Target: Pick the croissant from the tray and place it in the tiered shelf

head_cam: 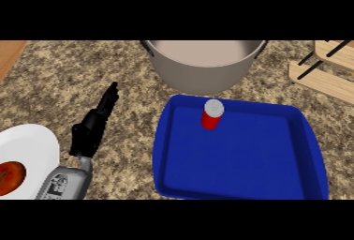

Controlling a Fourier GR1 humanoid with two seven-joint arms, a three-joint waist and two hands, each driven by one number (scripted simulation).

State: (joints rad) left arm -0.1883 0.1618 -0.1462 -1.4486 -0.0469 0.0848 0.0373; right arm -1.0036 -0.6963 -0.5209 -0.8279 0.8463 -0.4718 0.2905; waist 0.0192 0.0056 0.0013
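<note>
In the head view I find no croissant. The tray [242,159] holds only a red can [212,115] at its far edge, so a reach now could grab or topple that instead. Left of the tray my left hand [90,131] lies with fingers [109,101] straight, holding nothing; my right hand is out of view. Beyond the tray the pot [204,70] looks empty — the shelf [325,77] sits off its far right corner.
</note>
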